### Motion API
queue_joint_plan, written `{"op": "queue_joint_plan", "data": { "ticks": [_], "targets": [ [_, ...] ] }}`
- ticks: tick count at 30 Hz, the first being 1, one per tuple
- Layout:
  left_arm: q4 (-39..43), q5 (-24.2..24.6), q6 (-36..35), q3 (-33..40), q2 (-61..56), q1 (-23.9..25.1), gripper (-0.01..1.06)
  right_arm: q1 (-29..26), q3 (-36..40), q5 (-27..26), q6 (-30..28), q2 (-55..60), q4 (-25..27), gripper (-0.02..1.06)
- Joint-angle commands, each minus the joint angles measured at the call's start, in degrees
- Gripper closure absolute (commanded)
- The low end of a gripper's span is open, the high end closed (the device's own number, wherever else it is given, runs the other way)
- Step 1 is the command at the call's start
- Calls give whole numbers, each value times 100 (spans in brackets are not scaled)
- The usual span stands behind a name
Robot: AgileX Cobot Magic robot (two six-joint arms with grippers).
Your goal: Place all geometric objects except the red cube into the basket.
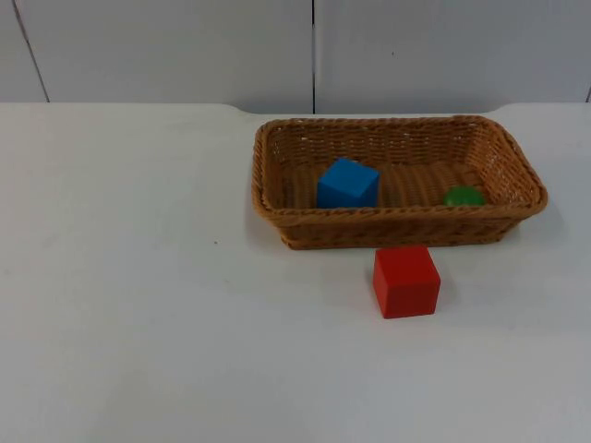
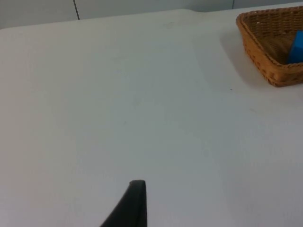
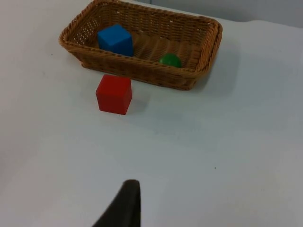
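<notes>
Red cube (image 1: 406, 281): 6 o'clock of basket (image 1: 277, 208), outside.
Basket: we see blue cube (image 1: 347, 184), green piece (image 1: 463, 196).
Grippers: we cannot tell their grip.

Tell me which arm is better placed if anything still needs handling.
Right, if any. Its view faces the basket with the blue cube and green piece already inside, and the red cube on the table just outside it. The left arm's view looks onto bare table beside the basket's end.
</notes>
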Motion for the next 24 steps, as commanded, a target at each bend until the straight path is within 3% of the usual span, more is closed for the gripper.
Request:
{"op": "queue_joint_plan", "data": {
  "ticks": [1,16,21,24],
  "targets": [
    [12,11,-43,14,-26,16,0,-20,19,-64,8,-20,18,-1],
    [12,11,-43,14,-26,16,0,-30,19,-64,24,-20,18,-1],
    [12,11,-43,14,-26,16,0,-411,19,-64,24,-20,31,-1],
    [23,11,-43,14,-26,16,0,-1089,19,-64,24,-20,33,-1]
  ]
}}
